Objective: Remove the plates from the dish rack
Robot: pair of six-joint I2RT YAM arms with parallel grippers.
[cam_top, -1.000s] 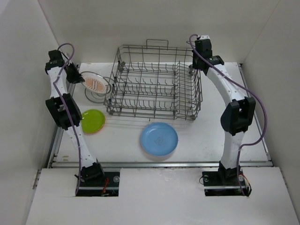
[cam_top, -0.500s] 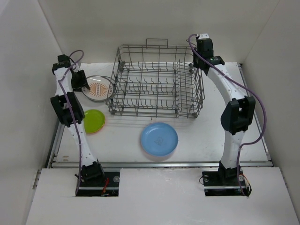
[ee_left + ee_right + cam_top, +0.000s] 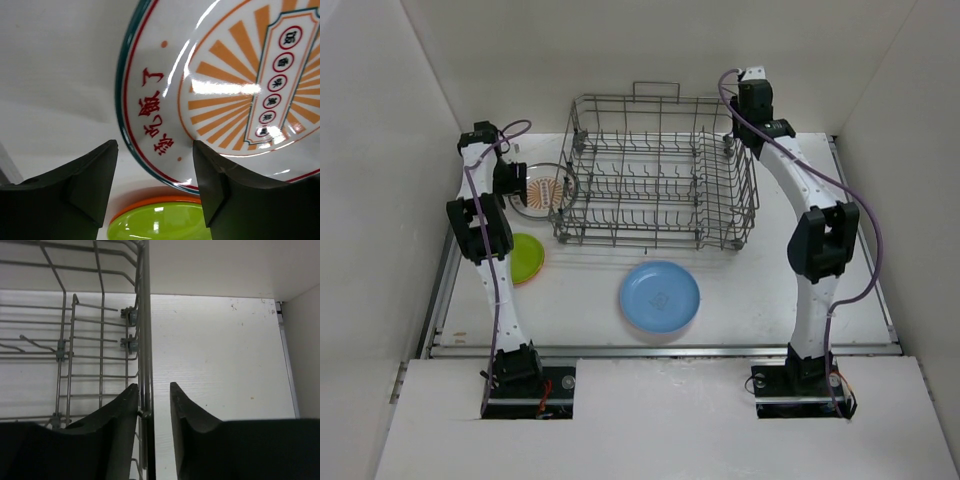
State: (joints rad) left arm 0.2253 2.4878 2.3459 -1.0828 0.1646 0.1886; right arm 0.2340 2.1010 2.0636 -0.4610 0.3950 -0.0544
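The grey wire dish rack point(image 3: 655, 170) stands mid-table with no plates showing in it. A white plate with a teal rim and orange rays point(image 3: 546, 189) point(image 3: 235, 85) lies just left of the rack. My left gripper point(image 3: 517, 182) point(image 3: 155, 167) hangs open over that plate's left rim, holding nothing. Below it a lime-green plate point(image 3: 525, 257) point(image 3: 160, 225) sits on an orange one point(image 3: 150, 204). A light blue plate point(image 3: 660, 296) lies in front of the rack. My right gripper point(image 3: 738, 143) point(image 3: 154, 387) is open, its jaws straddling the rack's right rim wire point(image 3: 145, 330).
White walls close in the table at the back and on both sides. The rack's handle point(image 3: 655, 90) rises at its far side. A metal rail point(image 3: 660, 350) runs along the table's near edge. Bare table point(image 3: 215, 350) lies right of the rack.
My left arm swung right and set the white patterned plate down beside the rack, then its jaws opened. My right jaws opened off the rack's rim wire.
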